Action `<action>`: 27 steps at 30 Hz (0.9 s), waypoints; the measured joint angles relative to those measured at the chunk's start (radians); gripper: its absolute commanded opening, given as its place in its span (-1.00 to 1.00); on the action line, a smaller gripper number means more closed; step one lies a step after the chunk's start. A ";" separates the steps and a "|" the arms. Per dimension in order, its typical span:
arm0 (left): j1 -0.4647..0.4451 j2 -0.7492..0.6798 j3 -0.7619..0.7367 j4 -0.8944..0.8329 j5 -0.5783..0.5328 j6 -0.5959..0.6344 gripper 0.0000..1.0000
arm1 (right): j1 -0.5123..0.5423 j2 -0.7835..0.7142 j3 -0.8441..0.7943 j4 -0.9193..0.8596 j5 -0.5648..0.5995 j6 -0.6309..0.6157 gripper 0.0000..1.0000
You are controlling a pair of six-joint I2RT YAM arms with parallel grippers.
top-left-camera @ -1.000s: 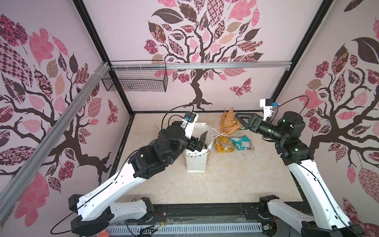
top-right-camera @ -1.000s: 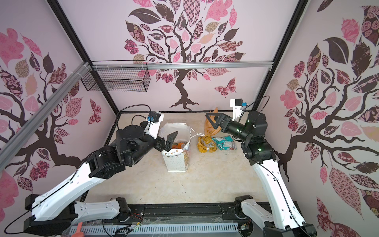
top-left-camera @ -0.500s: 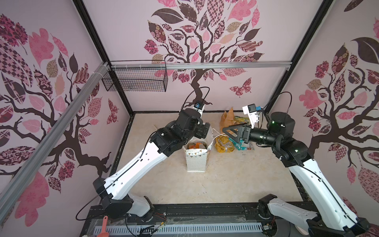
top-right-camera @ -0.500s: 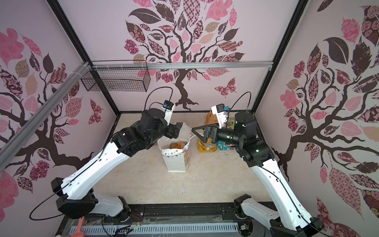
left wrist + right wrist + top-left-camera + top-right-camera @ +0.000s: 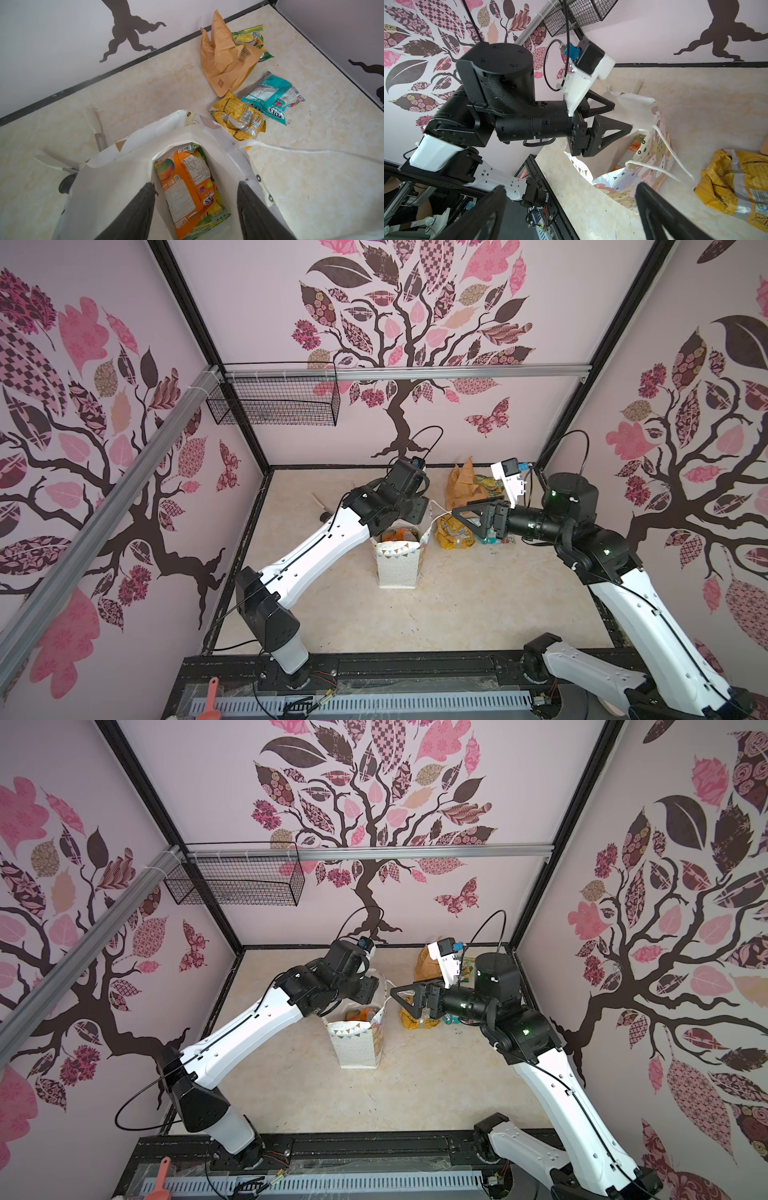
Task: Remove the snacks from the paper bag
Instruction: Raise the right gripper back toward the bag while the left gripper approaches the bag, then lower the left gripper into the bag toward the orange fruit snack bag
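Pink walls printed with a dark tree of patchwork leaves close us in on three sides, and a beige marbled worktop [image 5: 457, 614] spreads below them. We see a black wire basket [image 5: 274, 404] hanging from the rail along the back wall.

Near the middle of the worktop the paper bag [image 5: 397, 568] stands upright, its mouth open. Our left gripper [image 5: 195, 185] hangs over that mouth, pointing down into it. Its jaws are apart and clamped on nothing. Our right gripper [image 5: 570, 187] hovers level, just beside the bag's right side, jaws spread wide and empty.

Behind that gripper a crumpled tan paper [image 5: 224, 60] lies near the back wall, partly covering the far green-and-yellow packet [image 5: 249, 37].

Inside the bag we see the orange packet [image 5: 187, 187] between the left gripper's fingers, lower down and apart from them. It lies on the lower green-and-yellow packet [image 5: 216, 216].

Out on the worktop, the mustard-yellow packet [image 5: 239, 120] sits just beside the bag. The teal packet [image 5: 272, 97] touches its far side.

A white cord handle [image 5: 291, 149] stretches from the bag's rim towards our right gripper; we cannot tell whether the two touch.
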 measured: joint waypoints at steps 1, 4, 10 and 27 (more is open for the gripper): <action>0.002 0.003 0.000 0.000 0.007 -0.003 0.12 | 0.000 -0.003 -0.006 0.001 0.003 0.002 0.99; 0.004 0.008 -0.001 0.000 0.027 -0.008 0.03 | 0.000 -0.006 -0.016 0.002 0.012 0.003 1.00; 0.008 0.008 -0.045 0.010 0.053 -0.020 -0.03 | 0.000 -0.008 -0.025 0.007 0.022 0.008 1.00; 0.016 0.027 -0.191 0.019 0.097 -0.062 -0.03 | 0.000 -0.010 -0.025 0.010 0.024 0.026 0.99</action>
